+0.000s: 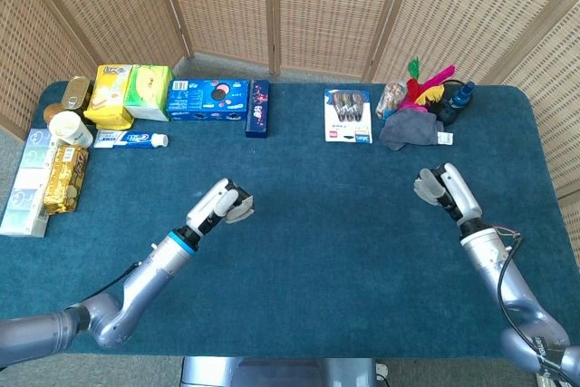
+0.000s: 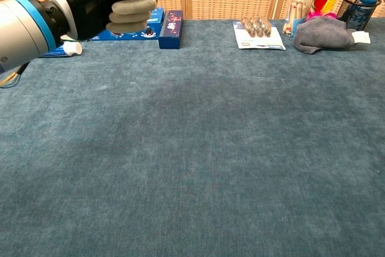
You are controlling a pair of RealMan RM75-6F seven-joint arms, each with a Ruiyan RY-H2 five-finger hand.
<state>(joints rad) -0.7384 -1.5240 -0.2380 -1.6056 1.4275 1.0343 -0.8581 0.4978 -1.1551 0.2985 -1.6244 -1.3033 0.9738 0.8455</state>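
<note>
Grey padded left hand (image 1: 224, 206) apparently curled empty.

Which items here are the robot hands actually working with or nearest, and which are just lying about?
In hand or nearest:
left robot hand, fingers curled, empty
right robot hand, empty
dark blue box
grey cloth

Lying about:
battery pack
toothpaste
cookie box
</note>
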